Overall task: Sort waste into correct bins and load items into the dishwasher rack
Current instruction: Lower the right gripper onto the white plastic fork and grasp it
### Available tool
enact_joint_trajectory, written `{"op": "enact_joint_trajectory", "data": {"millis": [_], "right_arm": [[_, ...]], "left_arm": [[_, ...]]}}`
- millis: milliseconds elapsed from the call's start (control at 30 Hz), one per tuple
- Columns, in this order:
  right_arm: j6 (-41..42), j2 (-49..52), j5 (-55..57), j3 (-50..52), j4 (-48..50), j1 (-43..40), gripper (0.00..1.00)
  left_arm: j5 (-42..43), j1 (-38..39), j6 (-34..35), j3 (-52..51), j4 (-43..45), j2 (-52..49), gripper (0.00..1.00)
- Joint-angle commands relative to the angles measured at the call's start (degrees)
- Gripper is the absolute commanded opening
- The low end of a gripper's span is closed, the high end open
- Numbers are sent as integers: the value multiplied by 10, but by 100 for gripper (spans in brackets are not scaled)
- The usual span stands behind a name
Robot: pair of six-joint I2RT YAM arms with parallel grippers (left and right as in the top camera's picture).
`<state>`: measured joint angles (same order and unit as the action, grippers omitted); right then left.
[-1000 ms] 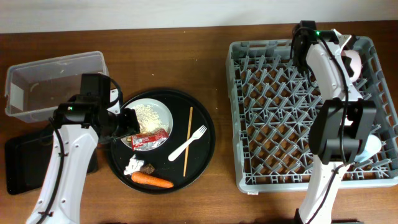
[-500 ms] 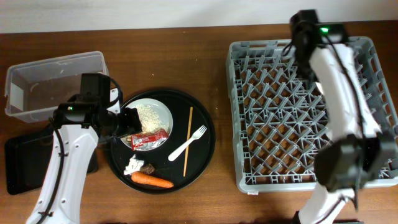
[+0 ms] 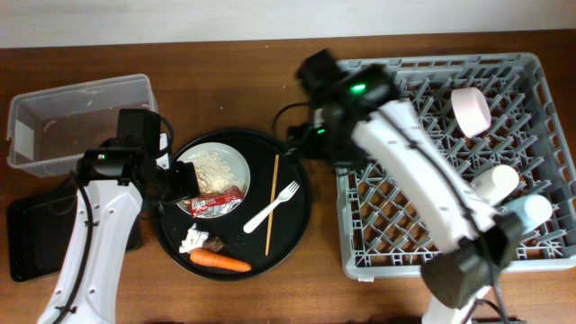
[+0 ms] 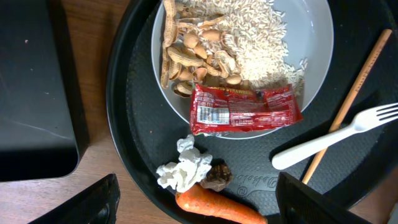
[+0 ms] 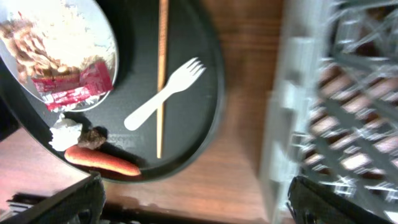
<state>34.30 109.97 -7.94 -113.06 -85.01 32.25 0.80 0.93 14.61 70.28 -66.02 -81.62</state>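
A black round tray (image 3: 292, 229) holds a white plate (image 3: 236, 155) of rice and peanut shells, a red wrapper (image 3: 216, 201), a white fork (image 3: 272, 207), a wooden chopstick (image 3: 274, 175), a crumpled tissue (image 3: 192, 239) and a carrot (image 3: 220, 261). My left gripper (image 3: 184, 180) hovers open over the tray's left side. In the left wrist view the wrapper (image 4: 242, 111) lies on the plate's edge, and the tissue (image 4: 183, 171) and carrot (image 4: 217, 205) show between the fingers. My right gripper (image 3: 304, 139) is open and empty between the tray and the grey rack (image 3: 346, 225). The fork (image 5: 165, 96) shows in its view.
A clear plastic bin (image 3: 81, 90) stands at the back left, with a black bin (image 3: 27, 238) in front of it. The rack holds a pink cup (image 3: 470, 110), a white cup and a pale blue cup on its right side. A small brown lump (image 3: 214, 241) lies by the tissue.
My right arm has swung from the rack's back right corner across to its left edge beside the tray, leaving the pink cup in the rack. The left arm has barely moved.
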Motion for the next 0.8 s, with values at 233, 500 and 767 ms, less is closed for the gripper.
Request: {"op": "enact_joint_trajectory", "data": {"millis": [233, 500, 767], "right_arm": [[209, 105, -6, 138, 173, 96, 95], [217, 105, 14, 273, 330, 98, 78], [217, 105, 15, 285, 342, 98, 40]], "left_arm": [[-21, -3, 4, 3, -5, 9, 80], [-21, -3, 4, 3, -5, 9, 80], [-21, -3, 4, 3, -5, 9, 80]]}}
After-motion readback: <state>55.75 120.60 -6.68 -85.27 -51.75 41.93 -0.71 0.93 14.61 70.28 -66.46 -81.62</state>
